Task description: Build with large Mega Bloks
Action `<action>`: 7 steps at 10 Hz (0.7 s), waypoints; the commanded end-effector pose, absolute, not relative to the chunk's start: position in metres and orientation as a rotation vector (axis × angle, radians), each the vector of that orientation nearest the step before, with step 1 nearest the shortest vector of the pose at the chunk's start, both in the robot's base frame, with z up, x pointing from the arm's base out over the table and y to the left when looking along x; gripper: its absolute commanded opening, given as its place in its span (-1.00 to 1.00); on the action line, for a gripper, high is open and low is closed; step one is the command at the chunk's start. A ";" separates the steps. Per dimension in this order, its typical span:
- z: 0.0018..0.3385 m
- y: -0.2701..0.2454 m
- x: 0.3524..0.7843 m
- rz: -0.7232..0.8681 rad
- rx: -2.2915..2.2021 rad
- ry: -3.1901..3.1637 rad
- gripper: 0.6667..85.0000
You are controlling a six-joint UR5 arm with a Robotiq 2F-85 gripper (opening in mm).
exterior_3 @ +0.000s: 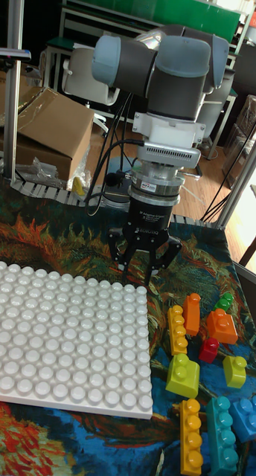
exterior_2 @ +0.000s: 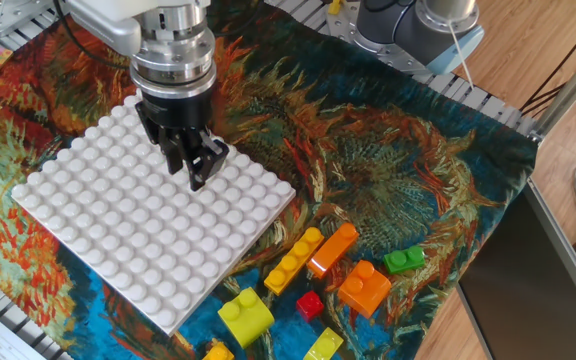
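Gripper [exterior_2: 195, 168] hangs open and empty above the white baseplate [exterior_2: 118, 240]; the Mega Bloks [exterior_2: 313, 275] lie loose to its near right

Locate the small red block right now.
In the fixed view the small red block sits on the cloth below the baseplate's right corner, between the yellow-green block and the orange block.

The baseplate [exterior_2: 138, 225] fills the cloth's [exterior_2: 398, 160] left half, its studded top bare; the gripper [exterior_2: 190, 170] hangs over its far edge; Mega Bloks [exterior_2: 313, 290] crowd the near edge beside the plate's right corner; the cloth's middle and far right lie open.
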State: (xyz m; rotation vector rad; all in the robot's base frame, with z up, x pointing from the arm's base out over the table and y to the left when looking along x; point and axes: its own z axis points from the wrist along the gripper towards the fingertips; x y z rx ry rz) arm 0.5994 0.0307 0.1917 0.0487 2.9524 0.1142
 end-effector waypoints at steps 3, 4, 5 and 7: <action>0.184 0.048 0.569 0.156 -0.047 3.075 0.02; 0.180 0.050 0.566 0.137 -0.077 3.092 0.03; 0.176 0.050 0.566 0.101 -0.092 3.091 0.03; 0.184 0.028 0.569 0.061 -0.132 3.078 0.03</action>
